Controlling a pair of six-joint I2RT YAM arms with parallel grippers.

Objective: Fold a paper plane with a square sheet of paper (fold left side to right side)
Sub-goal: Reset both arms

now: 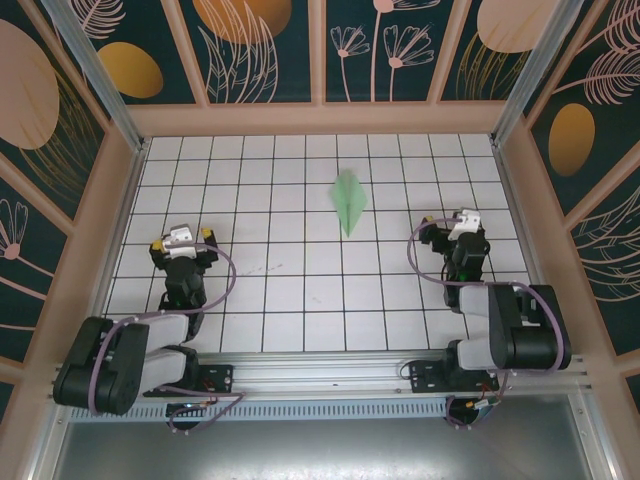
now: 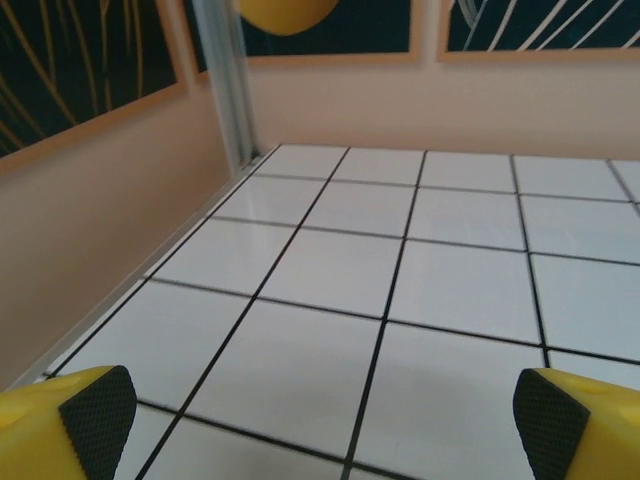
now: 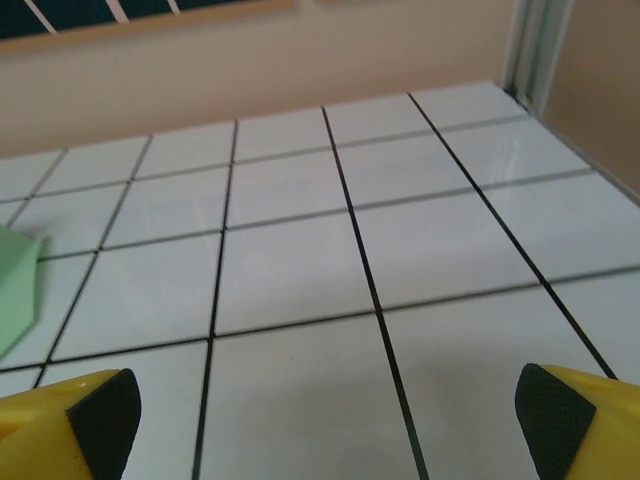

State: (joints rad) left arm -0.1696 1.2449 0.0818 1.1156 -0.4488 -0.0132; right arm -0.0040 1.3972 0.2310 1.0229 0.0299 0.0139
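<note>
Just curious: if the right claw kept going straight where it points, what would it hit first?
Probably the bare tiled table, or the beige wall beyond; depth is unclear. The green paper plane lies off to its left.

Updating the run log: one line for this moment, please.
paper plane: folded, lying untouched; left claw: open, empty; right claw: open, empty

The tiled table offers a wide lane between the left gripper and the right gripper, running up to the far wall. The paper plane lies low in that lane, far of centre and nearer the right gripper. The left wall and right wall hem the outer sides. Both grippers' jaws stand wide over bare tiles.
</note>
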